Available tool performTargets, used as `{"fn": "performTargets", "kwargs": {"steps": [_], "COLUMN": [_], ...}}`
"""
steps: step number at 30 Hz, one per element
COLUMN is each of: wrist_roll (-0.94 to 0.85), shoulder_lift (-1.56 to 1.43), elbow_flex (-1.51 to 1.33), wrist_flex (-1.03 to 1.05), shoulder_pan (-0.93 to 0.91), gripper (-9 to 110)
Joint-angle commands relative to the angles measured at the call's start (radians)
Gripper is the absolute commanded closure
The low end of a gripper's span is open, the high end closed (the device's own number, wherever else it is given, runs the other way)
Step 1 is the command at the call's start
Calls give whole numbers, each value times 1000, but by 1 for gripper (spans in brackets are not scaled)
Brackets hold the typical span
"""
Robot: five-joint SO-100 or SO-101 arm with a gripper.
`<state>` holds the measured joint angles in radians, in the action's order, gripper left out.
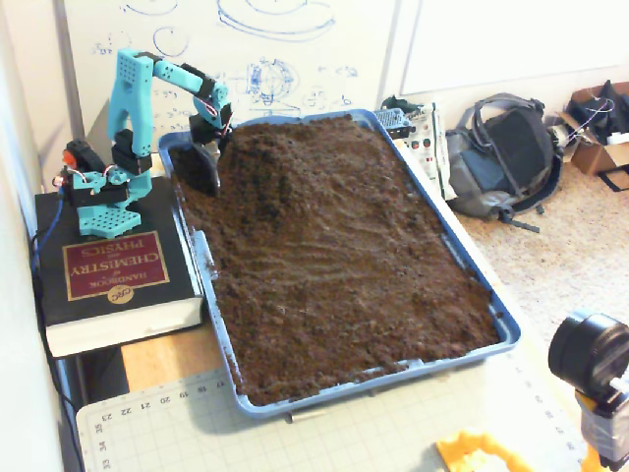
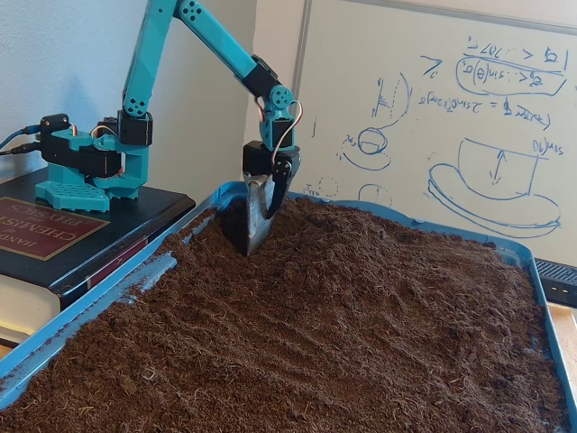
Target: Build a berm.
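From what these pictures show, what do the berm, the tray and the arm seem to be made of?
The berm: loose, dark brown crumbly soil, matte, with small clods and fibres. The tray: probably moulded plastic, its blue rim smooth and slightly glossy. The arm: teal parts that look like printed plastic, matte, with black motor blocks at the joints. The gripper: dark and dusty; its material is unclear.

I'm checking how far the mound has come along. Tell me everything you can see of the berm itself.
The berm is a rounded heap of loose, dark brown, crumbly soil, standing higher than the flatter, faintly rippled soil around it. It sits at the far end of the blue tray, towards the whiteboard. The gripper, with a dark scoop-like blade, is planted in the soil at the berm's left flank in both fixed views.
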<state>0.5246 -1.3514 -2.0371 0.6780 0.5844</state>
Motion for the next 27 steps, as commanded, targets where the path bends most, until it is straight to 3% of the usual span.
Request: {"fn": "performTargets", "kwargs": {"steps": [1,27], "wrist_roll": [6,-71], "shoulder_lift": [-32,-80], "elbow_flex": [107,195], "wrist_flex": [-9,2], "shoulder_pan": [-29,-235], "gripper": [101,101]}}
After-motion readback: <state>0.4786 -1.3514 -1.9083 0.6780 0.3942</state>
